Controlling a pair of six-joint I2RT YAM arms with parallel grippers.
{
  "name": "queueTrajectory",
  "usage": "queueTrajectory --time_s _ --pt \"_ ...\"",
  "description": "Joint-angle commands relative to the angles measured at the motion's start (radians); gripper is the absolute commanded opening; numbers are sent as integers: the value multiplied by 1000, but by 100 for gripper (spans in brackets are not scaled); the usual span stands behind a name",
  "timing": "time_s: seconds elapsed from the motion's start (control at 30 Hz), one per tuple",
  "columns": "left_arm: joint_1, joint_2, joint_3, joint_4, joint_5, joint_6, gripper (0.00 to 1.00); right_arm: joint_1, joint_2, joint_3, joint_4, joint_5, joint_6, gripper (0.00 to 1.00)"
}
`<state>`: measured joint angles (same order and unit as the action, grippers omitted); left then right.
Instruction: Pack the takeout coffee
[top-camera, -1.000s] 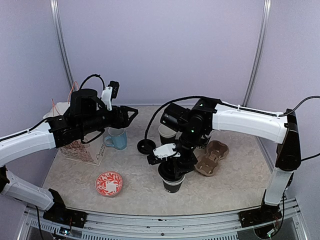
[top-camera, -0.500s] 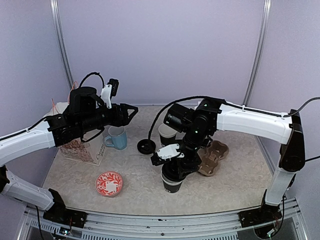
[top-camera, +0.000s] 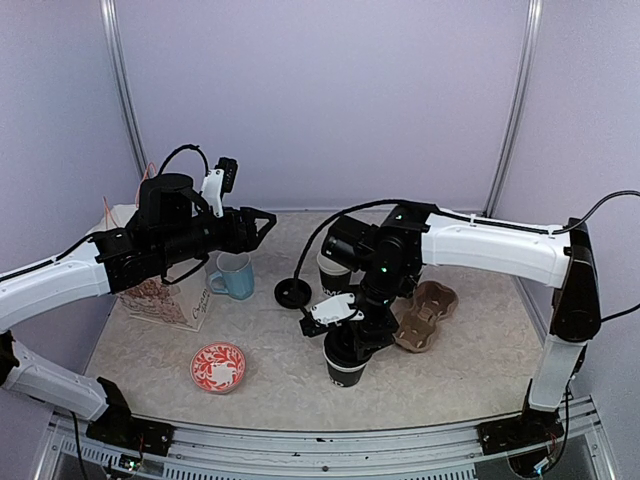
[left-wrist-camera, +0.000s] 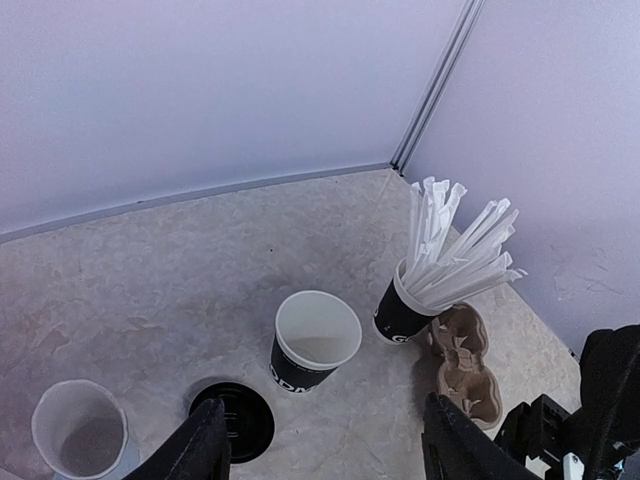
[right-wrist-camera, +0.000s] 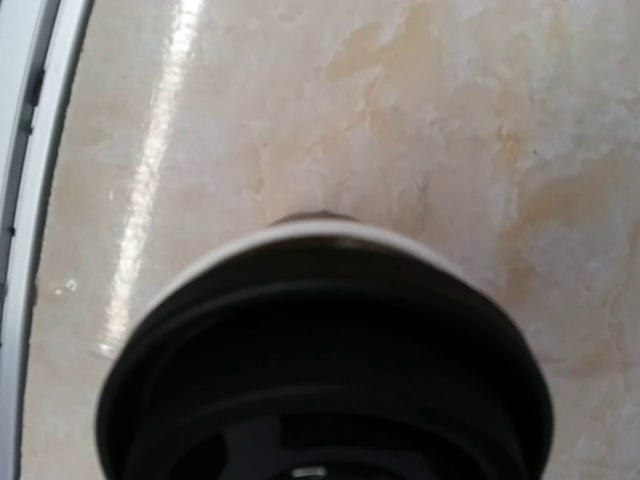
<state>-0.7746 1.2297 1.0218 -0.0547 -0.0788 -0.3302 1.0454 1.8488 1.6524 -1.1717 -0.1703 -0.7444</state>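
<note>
Top external: right hand (top-camera: 352, 342) pinching lidded black cup (top-camera: 344, 372); left hand (top-camera: 264, 228) spread; second cup (left-wrist-camera: 315, 340) empty.

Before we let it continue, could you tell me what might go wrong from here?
The black lid covers the near cup with white rim showing along one side only; it may be crooked and pop off.
The right gripper stands directly over that cup; a sideways push could tip it.
The open cup and cardboard carrier stand close beside the right arm and could be knocked.
</note>
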Motion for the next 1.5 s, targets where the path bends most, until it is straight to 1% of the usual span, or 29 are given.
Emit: queueTrajectory --time_s 0.0,0.13,0.53,0.63,0.7,0.73,0.87,0.93,1.03,1.1,1.17,1.27,1.37,1.47 --pt "1 -9 -6 6 3 8 64 13 19 26 9 3 -9 65" --pt "1 -12 -12 9 4 6 64 13 29 29 7 -5 -9 65" --pt "4 -3 -20 12 4 -1 64 18 73 79 -8 12 36 71" --pt "5 2 -19 9 1 -4 64 18 72 78 0 18 37 75" --pt "6 3 -16 4 -1 -9 64 18 71 76 2 21 40 84" --pt "6 4 -14 -1 -5 -10 64 18 70 76 5 23 41 87" --pt "7 6 -9 -23 -36 -32 65 18 42 84 12 19 49 89" --pt "8 14 1 -49 -40 -49 67 16 14 87 18 20 50 91" --pt "5 45 39 -118 7 -94 66 4 -36 83 15 22 57 93" --pt "-12 75 71 -180 41 -126 66 -19 -80 59 25 -9 67 94" --pt "-44 110 94 -234 71 -156 64 -51 -126 17 53 -53 87 94" --pt "-93 164 117 -313 137 -222 61 -104 -200 -88 160 -117 150 92" --pt "-144 196 100 -345 189 -284 56 -159 -246 -218 232 -195 202 84" --pt "-178 206 71 -348 216 -339 54 -175 -270 -311 266 -211 225 76"
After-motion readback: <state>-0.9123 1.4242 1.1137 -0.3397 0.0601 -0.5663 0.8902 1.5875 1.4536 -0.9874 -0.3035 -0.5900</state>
